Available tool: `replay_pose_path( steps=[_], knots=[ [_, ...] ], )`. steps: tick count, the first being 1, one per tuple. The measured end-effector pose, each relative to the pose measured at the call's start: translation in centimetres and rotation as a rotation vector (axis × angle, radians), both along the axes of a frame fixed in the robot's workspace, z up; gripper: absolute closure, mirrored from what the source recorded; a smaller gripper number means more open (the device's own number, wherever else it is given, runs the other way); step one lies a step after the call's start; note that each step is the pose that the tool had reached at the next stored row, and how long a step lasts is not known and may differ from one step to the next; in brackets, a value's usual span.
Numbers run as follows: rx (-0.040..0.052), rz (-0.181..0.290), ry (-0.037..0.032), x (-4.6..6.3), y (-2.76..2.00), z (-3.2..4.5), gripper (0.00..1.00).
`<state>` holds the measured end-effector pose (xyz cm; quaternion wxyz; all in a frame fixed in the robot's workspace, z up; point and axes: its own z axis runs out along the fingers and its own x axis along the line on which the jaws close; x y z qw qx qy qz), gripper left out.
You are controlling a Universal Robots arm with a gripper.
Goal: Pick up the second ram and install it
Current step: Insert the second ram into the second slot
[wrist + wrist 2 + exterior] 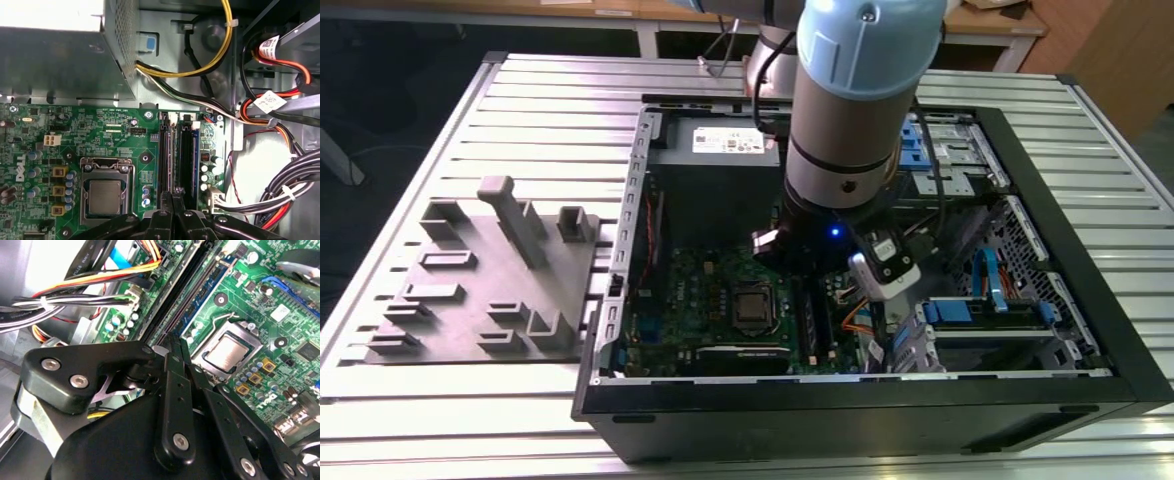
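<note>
Standing slotted, one ram point(212, 287), one claw point(173, 342) over it, one processor point(227, 351) beside.

Way in: from above; the black case point(854, 420) walls in the motherboard point(680, 310) all round.
12 o'clock of the board, exterior view: power-supply box point(720, 165) stands tall at its edge.
3 o'clock of the memory slots point(187, 160), exterior view: cable bundles point(280, 200) crowd close, drive cage point(987, 320) beyond.
9 o'clock of the slots: low processor socket point(106, 192), open room above.
Slots: jaws, pressed together, hang over them.
Counter point(547, 100): grey fixture block point(487, 270) at the case's 9 o'clock.
</note>
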<state>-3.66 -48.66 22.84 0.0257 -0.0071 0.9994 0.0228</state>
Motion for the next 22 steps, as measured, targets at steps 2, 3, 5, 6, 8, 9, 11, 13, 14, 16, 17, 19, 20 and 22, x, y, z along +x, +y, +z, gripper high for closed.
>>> replay_pose_path(
  steps=[2, 3, 5, 6, 8, 9, 11, 13, 14, 16, 17, 19, 20, 22],
  knots=[
    [0.0002, 0.0, 0.0, 0.0, 0.0, 0.08, 0.92],
    [0.0002, 0.0, 0.0, 0.0, 0.0, 0.08, 0.92],
    [0.0001, -0.012, 0.0, 0.01, 0.0, 0.05, 0.92],
    [0.0, -0.02, 0.0001, 0.01, 0.0, 0.03, 0.92],
    [-0.0001, -0.029, 0.0001, 0.01, 0.0, 0.01, 0.92],
    [-0.0001, -0.03, 0.0001, 0.01, 0.0, 0.01, 0.92],
    [0.0, -0.03, 0.0, 0.01, 0.0, -0.01, 0.92],
    [0.0004, -0.03, -0.0001, 0.01, 0.0, -0.08, 0.92],
    [0.0001, -0.03, -0.0001, 0.01, 0.0, -0.1, 0.92],
    [0.0006, -0.03, 0.0001, 0.01, 0.0, -0.13, 0.92],
    [0.0008, -0.03, 0.0001, 0.01, 0.0, -0.13, 0.92],
    [0.0011, -0.03, 0.0001, 0.01, 0.0, -0.13, 0.92],
    [0.0012, -0.03, 0.0, 0.02, 0.0, -0.14, 0.92],
    [0.0011, -0.03, 0.0001, 0.05, 0.0, -0.14, 0.92]
  ],
)
